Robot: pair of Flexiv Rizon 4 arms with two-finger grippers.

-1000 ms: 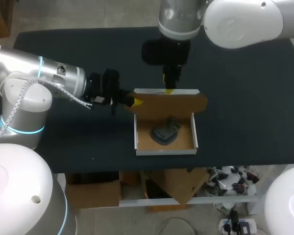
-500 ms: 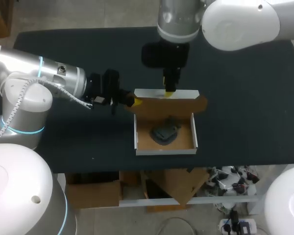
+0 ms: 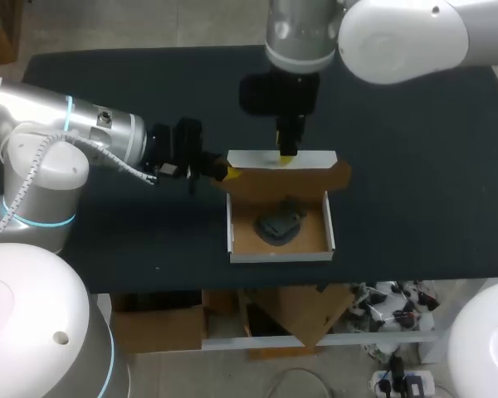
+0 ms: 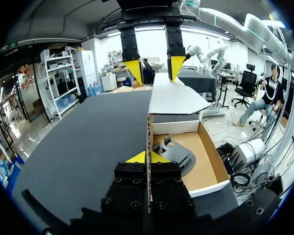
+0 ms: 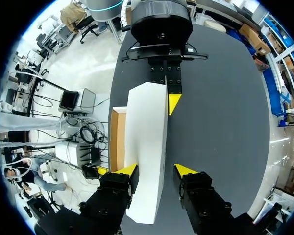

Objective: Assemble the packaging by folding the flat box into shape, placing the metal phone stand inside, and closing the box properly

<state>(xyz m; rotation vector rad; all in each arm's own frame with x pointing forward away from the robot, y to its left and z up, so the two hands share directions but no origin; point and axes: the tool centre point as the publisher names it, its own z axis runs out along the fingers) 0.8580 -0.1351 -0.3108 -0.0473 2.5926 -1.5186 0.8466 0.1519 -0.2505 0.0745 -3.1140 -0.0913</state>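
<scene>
Left arm [image 3: 75, 124] enters from the left side, wrist level, fingers pointing across the table. Left gripper [image 3: 229, 172] is pinched on the box wall [image 4: 150, 132], one tip on each face. Right arm [image 3: 398, 37] enters from the right corner. Right gripper [image 3: 287, 155] points straight down, fingers spread.

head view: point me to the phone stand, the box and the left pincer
phone stand [image 3: 278, 225], head view, its dark base
box [image 3: 280, 256], head view, white near wall
left pincer [image 3: 231, 172], head view, yellow tips

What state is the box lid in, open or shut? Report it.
Open: the lid stands raised at the back, and the phone stand shows inside the box.
</scene>
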